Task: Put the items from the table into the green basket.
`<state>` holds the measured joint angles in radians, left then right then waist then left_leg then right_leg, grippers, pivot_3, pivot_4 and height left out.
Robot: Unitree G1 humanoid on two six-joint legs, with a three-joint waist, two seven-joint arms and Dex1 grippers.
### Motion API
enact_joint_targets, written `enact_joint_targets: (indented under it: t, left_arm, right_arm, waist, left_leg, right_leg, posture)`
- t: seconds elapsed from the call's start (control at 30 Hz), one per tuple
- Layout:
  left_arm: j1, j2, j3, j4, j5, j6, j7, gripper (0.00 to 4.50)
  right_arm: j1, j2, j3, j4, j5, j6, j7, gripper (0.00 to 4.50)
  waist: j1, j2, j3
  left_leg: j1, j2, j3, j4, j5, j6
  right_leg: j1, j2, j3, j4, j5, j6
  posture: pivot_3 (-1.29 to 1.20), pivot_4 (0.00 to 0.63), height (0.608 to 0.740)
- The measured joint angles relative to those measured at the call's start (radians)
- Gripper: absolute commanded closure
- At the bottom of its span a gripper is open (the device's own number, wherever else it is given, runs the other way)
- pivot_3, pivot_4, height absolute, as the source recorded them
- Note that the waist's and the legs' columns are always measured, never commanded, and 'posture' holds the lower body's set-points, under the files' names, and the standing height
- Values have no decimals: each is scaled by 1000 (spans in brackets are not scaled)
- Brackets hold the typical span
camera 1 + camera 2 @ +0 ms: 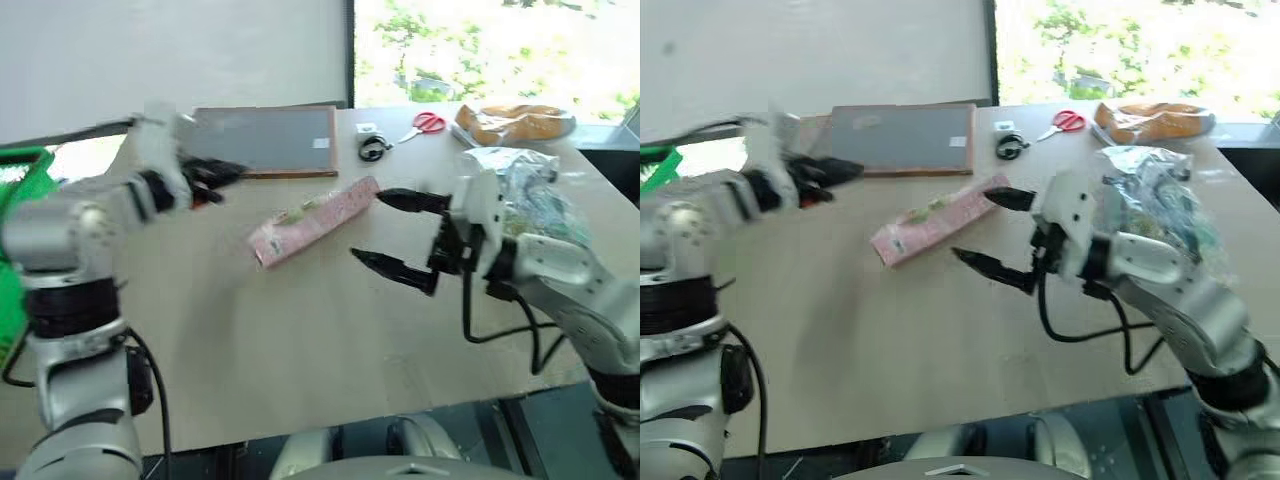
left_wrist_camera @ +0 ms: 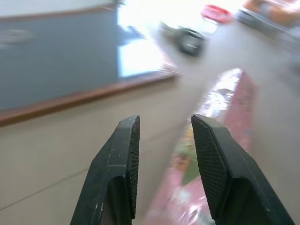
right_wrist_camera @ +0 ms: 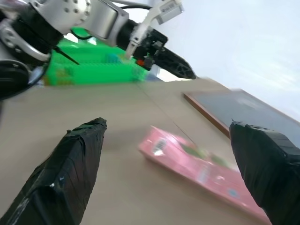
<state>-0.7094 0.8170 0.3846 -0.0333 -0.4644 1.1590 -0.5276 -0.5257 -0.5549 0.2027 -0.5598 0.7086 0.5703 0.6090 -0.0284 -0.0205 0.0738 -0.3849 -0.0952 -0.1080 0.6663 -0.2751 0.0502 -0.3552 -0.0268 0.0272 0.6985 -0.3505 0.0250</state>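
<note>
Hovering just beside the pink wrapped box (image 1: 315, 220), right gripper (image 1: 370, 225) gaping; left gripper (image 1: 225, 172) partly open, empty; box lying on table (image 1: 300, 350), not yet reaching green basket (image 3: 93, 70).

Long pink flat box in clear wrap (image 1: 313, 221), green-yellow print patches, frame centre. Pale beige wood table (image 1: 300, 340). Bright green plastic basket (image 3: 89, 68) upper left. Dark grey wood-framed board (image 1: 270, 140), red-handled scissors (image 1: 427, 124) upper right.
</note>
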Motion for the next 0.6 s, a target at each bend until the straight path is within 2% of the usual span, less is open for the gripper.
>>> enact_joint_targets:
  t: [0.03,0.1,0.13,0.2,0.27,0.33,0.43,0.6]
  left_arm:
    - [1,30,47,27,10,-1,20,2748]
    - [26,85,64,53,31,-9,28,2748]
    - [73,120,58,48,38,-24,11,2504]
    - [95,116,48,40,4,2,-34,1908]
    - [86,94,2,9,-62,62,-88,1006]
    - [66,81,-54,5,-79,72,-112,76]
    - [-21,49,-211,41,-76,49,-181,30]
    - [-197,-33,-511,238,42,-123,-331,30]
  right_arm:
    - [-40,38,26,48,-26,-16,20,0]
    - [-83,79,53,102,-58,-38,48,0]
    - [-94,98,63,129,-75,-53,73,0]
    - [-95,105,68,155,-94,-67,105,0]
    - [-94,108,72,161,-110,-70,134,0]
    - [-92,109,72,159,-113,-69,146,0]
    - [-73,91,63,137,-115,-46,145,0]
    - [-30,70,38,69,-122,3,102,0]
  waist:
    - [17,-2,-2]
    - [48,-6,-6]
    - [65,-8,-9]
    - [100,-11,-11]
    - [134,-16,-14]
    - [155,-17,-15]
    - [164,-17,-15]
    - [127,-13,-13]
  left_leg:
    - [0,-1,-1,0,0,0]
    - [-1,-4,-3,-1,0,0]
    - [-1,-5,-5,-1,0,0]
    - [-5,-7,-10,1,0,0]
    - [-12,-8,-15,3,0,0]
    - [-13,-8,-15,4,1,-2]
    - [-12,-8,-15,4,4,-5]
    - [-11,-8,-14,4,4,-6]
  right_leg:
    - [0,-1,-1,0,0,0]
    - [-1,-3,-3,0,0,0]
    - [-1,-5,-5,0,0,0]
    - [-2,-5,-8,0,0,0]
    - [-5,-5,-10,-1,1,1]
    - [-5,-5,-10,-1,1,1]
    - [-5,-4,-10,1,2,-2]
    - [-8,-4,-8,6,3,-3]
  posture:
    - [229,6,740]
    - [253,3,740]
    - [257,4,740]
    - [251,7,740]
    - [234,13,740]
    - [190,26,740]
    - [133,42,740]
    - [1,69,740]
